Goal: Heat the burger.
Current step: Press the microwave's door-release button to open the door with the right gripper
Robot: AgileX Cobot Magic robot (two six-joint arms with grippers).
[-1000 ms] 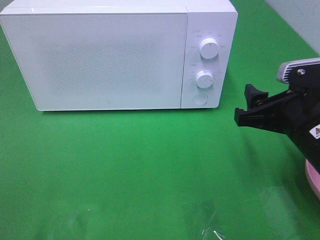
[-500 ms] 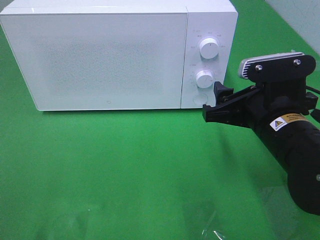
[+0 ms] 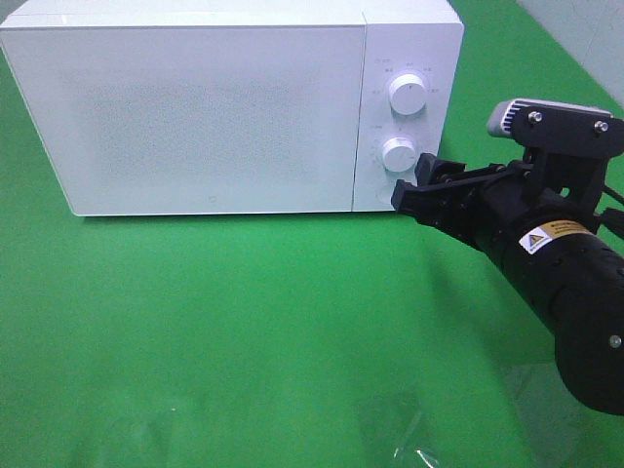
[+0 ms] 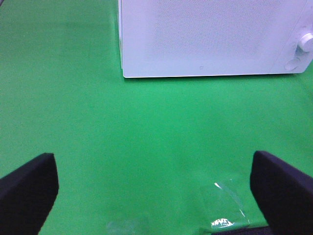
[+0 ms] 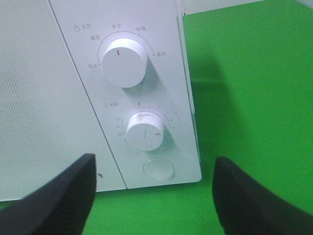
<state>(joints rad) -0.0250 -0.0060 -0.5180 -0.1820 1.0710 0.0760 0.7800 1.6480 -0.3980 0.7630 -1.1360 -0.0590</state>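
Right pincer [image 3: 411, 182] apart, empty, near the round button [image 5: 158, 169] of the microwave [image 3: 195, 107]; left pincer [image 4: 154, 191] wide apart.

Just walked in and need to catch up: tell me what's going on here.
The right end effector, jaws apart and empty, is at the white microwave, at its control panel near the round button under the lower knob; whether it touches is unclear. The microwave is shut. The left end effector hangs open over the green table, holding nothing. No burger is in view.
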